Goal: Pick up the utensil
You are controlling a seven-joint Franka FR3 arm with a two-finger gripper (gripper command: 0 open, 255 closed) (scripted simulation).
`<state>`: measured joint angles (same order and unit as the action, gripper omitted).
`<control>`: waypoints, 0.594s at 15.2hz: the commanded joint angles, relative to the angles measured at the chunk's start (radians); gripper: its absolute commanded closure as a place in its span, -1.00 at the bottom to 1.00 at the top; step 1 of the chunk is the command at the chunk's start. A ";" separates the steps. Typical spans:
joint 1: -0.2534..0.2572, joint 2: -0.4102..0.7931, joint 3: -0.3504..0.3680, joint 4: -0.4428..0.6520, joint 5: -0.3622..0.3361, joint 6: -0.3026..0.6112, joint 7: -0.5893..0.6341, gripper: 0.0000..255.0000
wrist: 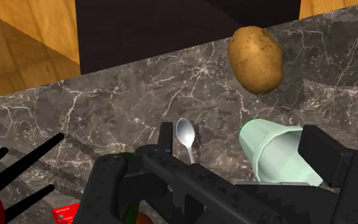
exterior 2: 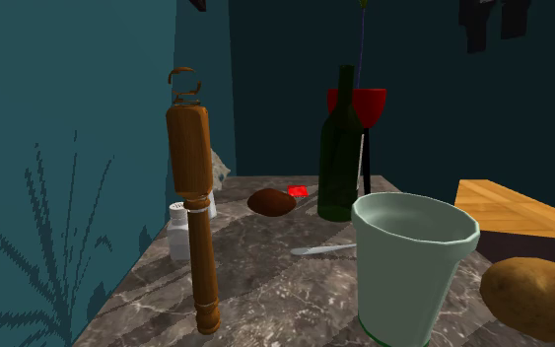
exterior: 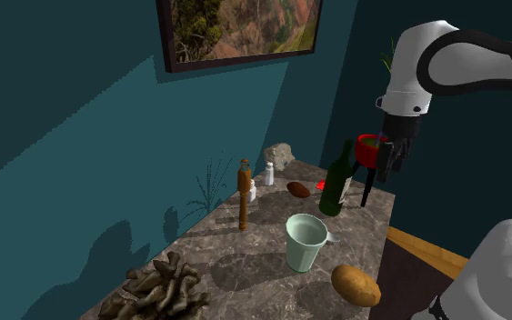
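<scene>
The gripper [exterior: 393, 162] hangs above the marble counter [exterior: 245, 264], its two fingers spread wide and holding nothing. The silver spoon [wrist: 185, 135] lies flat on the counter, near the pale green cup [wrist: 274, 151].

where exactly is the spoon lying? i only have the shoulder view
observer: the second exterior view shows the spoon flat on the marble counter, between the green bottle and the pale cup.
operator: touching the cup?
observer: no, the wrist view shows bare marble between them.
operator: which way is its bowl?
observer: in the wrist view the bowl end lies nearer the potato than the handle does.
operator: tool ready?
observer: in the wrist view the tool has its fingers apart, holding nothing.
</scene>
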<state>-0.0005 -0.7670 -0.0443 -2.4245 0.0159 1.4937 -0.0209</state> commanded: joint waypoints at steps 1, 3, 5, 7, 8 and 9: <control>0.000 0.000 0.000 0.000 0.000 0.000 0.000 -1.00; 0.016 0.080 0.019 0.049 0.013 0.026 0.009 -1.00; 0.030 0.160 0.037 0.103 0.023 0.048 0.018 -1.00; 0.043 0.240 0.055 0.161 0.031 0.065 0.027 -1.00; 0.048 0.279 0.064 0.192 0.034 0.071 0.031 -1.00; 0.054 0.318 0.072 0.224 0.037 0.076 0.036 -1.00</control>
<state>0.0490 -0.4864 0.0221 -2.2271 0.0518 1.5615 0.0144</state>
